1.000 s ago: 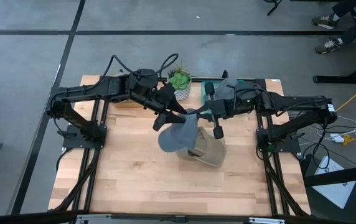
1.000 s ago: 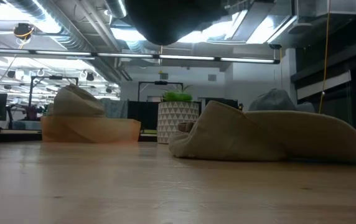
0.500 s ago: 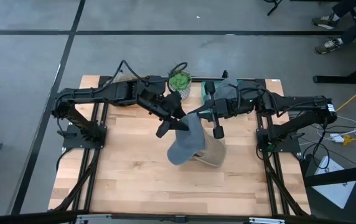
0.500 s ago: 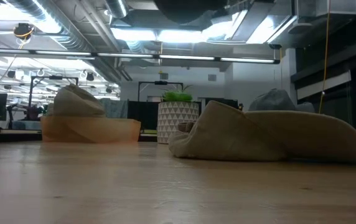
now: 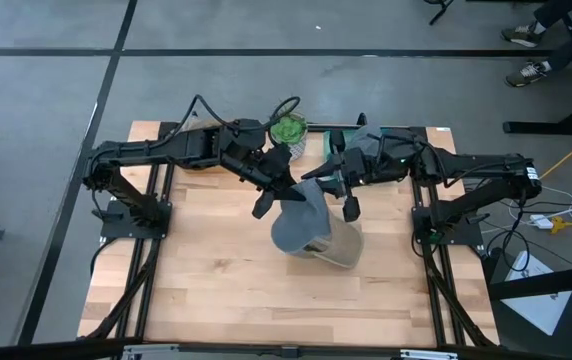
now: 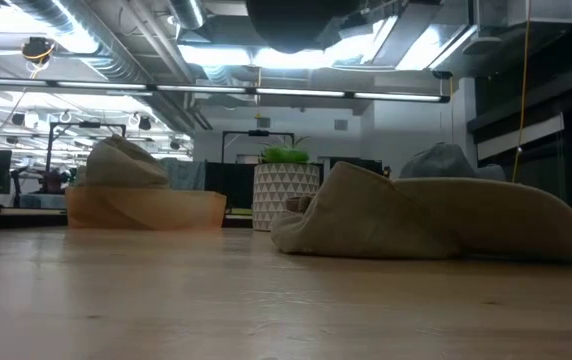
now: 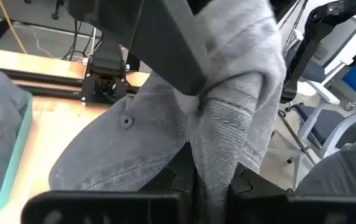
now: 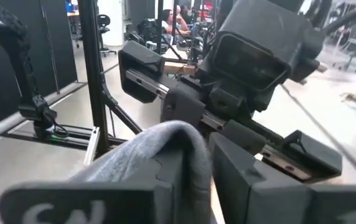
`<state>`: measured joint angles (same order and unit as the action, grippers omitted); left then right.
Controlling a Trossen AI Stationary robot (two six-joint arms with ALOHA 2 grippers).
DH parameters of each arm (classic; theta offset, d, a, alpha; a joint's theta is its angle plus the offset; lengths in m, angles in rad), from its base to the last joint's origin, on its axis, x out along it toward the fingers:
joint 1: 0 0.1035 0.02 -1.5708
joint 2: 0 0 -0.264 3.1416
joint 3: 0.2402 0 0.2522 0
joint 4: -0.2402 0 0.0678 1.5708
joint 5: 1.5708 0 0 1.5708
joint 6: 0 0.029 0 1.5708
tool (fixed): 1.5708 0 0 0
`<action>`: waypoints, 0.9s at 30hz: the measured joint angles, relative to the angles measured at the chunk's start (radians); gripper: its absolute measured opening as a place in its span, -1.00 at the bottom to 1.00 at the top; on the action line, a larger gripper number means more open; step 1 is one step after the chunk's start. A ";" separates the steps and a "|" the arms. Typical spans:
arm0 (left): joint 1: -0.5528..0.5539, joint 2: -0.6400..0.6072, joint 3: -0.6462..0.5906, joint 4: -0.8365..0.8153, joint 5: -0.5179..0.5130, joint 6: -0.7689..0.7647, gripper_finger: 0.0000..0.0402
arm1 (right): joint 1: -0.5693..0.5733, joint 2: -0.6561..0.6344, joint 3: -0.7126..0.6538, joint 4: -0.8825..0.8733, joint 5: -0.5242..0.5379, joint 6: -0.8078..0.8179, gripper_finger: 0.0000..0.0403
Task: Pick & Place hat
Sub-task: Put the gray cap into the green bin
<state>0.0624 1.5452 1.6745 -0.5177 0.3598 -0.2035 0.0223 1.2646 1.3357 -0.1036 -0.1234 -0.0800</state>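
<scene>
Left gripper (image 5: 288, 192) is seen clamped tight on a bunched fold of the grey hat (image 5: 301, 222), with the cloth pinched between its dark fingers (image 7: 178, 180) in the left wrist view. So yeah, the hat is held up off the table (image 5: 206, 280), hanging just above the tan hat (image 5: 338, 248), which is lying flat on the wood.

Right gripper (image 5: 316, 180) is parked right next to the left one, on the far side of the tan hat, and a grey fold is draped between its fingers (image 8: 240, 174) in the right wrist view. Whether that fold is actually being squeezed or just sitting loose in there can't be told from these shots.

From the low view, only the dark underside of the grey hat (image 6: 291, 20) can be made out, well above the tan hat (image 6: 426, 220).

Behind the tan hat, a small potted plant (image 5: 288, 128) is seen at the table's back edge. An orange bin (image 6: 146, 205) with another hat in it is spotted off to one side of the plant, and a teal tray (image 7: 10, 155) with one more grey cap is found on the other side.
</scene>
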 joint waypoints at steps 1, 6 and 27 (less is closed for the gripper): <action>0.000 0.000 0.000 -0.007 -0.004 0.000 -0.90 | 0.000 0.000 0.000 -0.004 -0.002 0.012 -0.57; 0.000 0.000 -0.001 -0.027 -0.056 0.000 -0.92 | 0.000 -0.017 0.000 -0.113 -0.001 0.051 -0.36; -0.003 0.028 -0.001 -0.006 -0.370 0.077 -0.92 | 0.000 -0.229 0.000 -0.713 0.075 0.360 -0.17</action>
<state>0.0597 1.5734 1.6738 -0.5241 -0.0103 -0.1265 0.0227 1.0353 1.3357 -0.8169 -0.0487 0.2796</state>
